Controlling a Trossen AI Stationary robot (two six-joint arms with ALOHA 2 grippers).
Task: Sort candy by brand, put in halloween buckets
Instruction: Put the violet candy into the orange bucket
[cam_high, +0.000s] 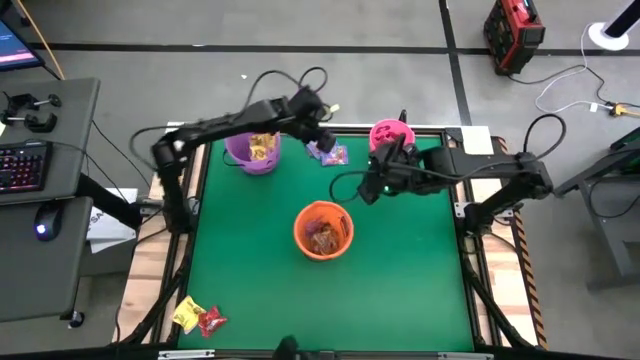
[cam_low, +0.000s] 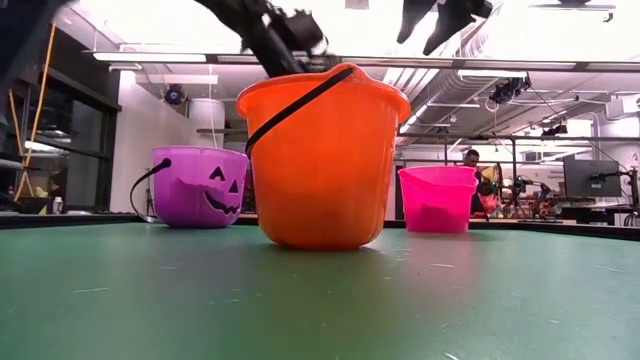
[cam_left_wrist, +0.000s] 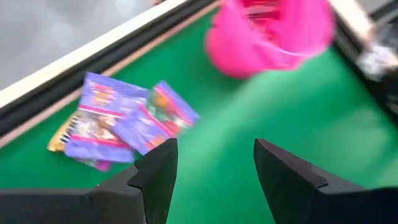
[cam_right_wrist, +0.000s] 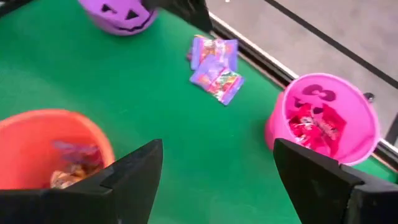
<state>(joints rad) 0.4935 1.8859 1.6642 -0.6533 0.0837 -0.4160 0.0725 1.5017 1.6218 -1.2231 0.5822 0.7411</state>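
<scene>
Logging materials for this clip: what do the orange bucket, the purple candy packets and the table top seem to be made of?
Orange bucket: probably thin moulded plastic, smooth and slightly glossy; light glows through its wall.
Purple candy packets: apparently printed plastic or foil film, with a sheen and flat sealed edges.
Table top: a matte green mat or felt-like sheet, showing no glare; exact material unclear.

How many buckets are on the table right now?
3: purple bucket at the far left, pink bucket at the far right, orange bucket mid-table, nearer the front. None appears hidden.
</scene>
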